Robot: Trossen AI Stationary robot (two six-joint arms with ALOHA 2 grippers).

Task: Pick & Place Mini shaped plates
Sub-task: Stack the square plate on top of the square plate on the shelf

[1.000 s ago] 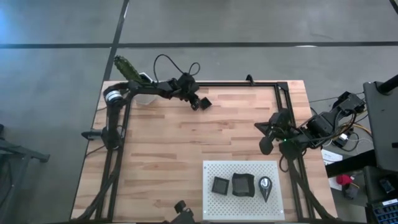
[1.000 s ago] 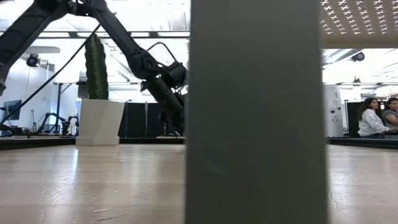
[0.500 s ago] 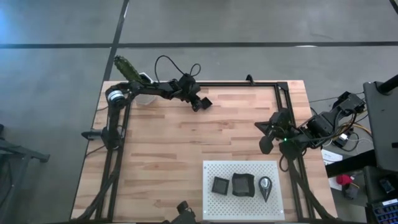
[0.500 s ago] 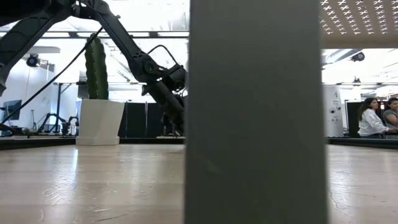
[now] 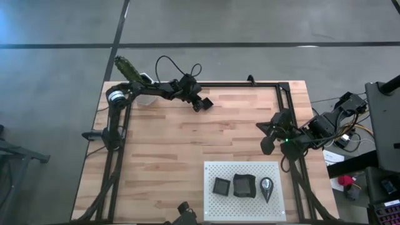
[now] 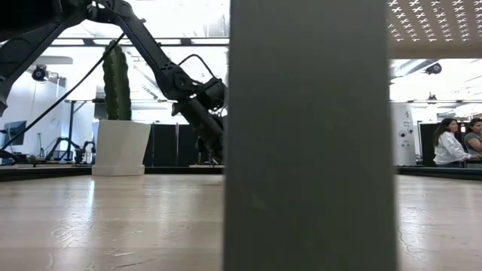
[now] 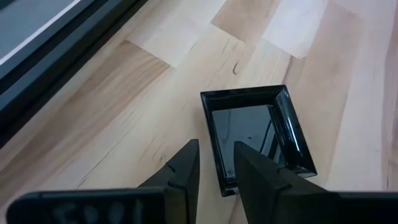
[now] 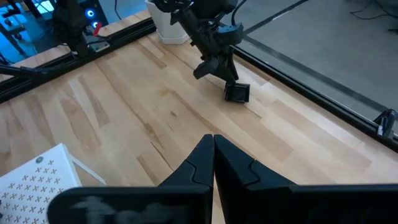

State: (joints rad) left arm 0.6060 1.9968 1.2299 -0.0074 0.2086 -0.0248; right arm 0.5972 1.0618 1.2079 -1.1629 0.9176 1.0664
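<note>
About to grip 1 square plate point(image 7: 256, 135) by its rim at the table's far edge — left gripper point(image 7: 214, 163). Right gripper point(image 8: 213, 155) clenched empty, waiting near the right edge. 3 plates point(image 5: 243, 185) sit on the white board point(image 5: 215, 172) — this one not yet placed.

A green cactus point(image 6: 116, 81) stands upright in its white pot point(image 6: 119, 147) at the far left corner of the wooden counter point(image 5: 187, 150). A white perforated board point(image 5: 215, 172) lies flat near the front edge. Two people point(image 6: 457, 143) sit well beyond the counter.
</note>
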